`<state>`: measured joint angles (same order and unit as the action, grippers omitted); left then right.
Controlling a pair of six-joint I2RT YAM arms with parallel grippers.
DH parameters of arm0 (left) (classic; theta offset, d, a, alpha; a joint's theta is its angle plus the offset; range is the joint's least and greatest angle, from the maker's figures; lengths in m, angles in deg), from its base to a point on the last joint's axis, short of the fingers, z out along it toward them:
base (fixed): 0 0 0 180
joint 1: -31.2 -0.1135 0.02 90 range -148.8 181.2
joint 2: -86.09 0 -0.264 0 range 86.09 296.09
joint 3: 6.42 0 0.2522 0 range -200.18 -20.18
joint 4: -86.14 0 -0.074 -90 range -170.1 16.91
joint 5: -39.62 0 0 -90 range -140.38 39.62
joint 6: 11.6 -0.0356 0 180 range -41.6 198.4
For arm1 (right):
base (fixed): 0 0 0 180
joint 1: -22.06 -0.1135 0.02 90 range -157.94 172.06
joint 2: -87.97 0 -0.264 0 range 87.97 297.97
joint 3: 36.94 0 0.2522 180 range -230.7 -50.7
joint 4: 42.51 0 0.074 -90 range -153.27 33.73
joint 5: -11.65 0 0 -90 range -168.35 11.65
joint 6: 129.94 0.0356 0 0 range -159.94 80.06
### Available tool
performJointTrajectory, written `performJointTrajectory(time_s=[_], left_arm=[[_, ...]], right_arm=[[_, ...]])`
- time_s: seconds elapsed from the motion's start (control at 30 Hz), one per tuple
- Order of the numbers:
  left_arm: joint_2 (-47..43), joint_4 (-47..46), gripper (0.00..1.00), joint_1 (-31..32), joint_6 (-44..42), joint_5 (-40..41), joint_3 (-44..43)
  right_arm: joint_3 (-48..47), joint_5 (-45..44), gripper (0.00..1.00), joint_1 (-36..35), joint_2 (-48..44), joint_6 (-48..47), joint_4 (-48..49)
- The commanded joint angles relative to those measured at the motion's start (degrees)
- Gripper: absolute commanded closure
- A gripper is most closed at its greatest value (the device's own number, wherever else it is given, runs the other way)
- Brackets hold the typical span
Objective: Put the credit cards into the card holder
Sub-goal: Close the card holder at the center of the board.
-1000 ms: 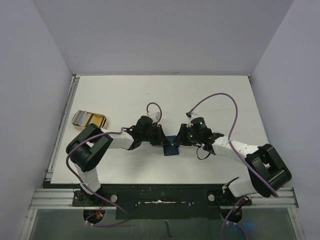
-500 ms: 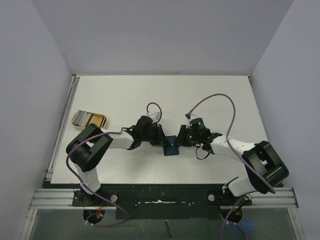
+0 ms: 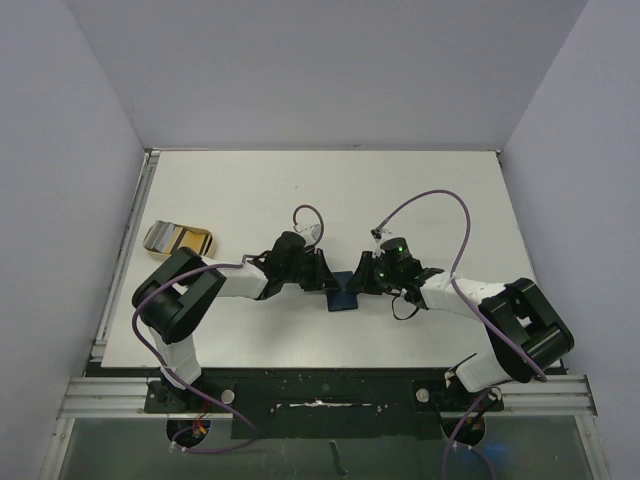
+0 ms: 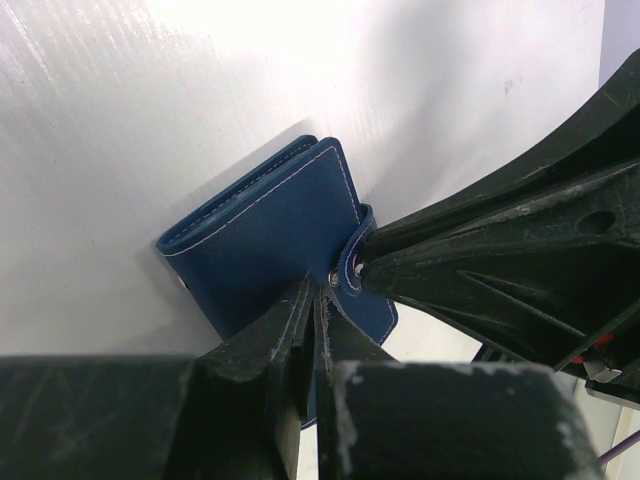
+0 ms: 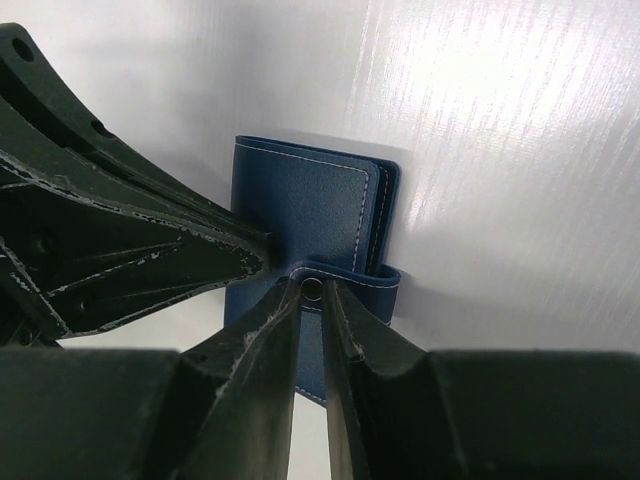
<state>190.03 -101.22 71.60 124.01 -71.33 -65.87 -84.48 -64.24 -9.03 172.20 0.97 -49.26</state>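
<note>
Closely, left tool (image 4: pixel 318 295) presses and right tool (image 5: pixel 312 292) pinches holder (image 5: pixel 300 200).

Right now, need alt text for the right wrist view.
Folded navy card holder lies on the white table, the right gripper with jaws pinched on its snap tab. The left gripper reaches in from the left, touching the holder.

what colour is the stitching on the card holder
White, against the navy card holder; it shows best in the left wrist view.
</note>
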Motion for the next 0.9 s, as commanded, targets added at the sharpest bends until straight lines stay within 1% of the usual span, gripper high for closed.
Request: performJointTrajectory(time_s=[0.0,0.87], left_arm=[[0.6,4.4,0.96,-0.06,-1.74,3.89,-0.62],[1.32,5.95,0.96,-0.06,-2.27,4.38,-1.64]], right_arm=[[0.64,2.03,0.83,0.07,1.01,0.4,3.32],[-0.4,2.0,0.85,-1.38,1.66,-0.03,1.48]])
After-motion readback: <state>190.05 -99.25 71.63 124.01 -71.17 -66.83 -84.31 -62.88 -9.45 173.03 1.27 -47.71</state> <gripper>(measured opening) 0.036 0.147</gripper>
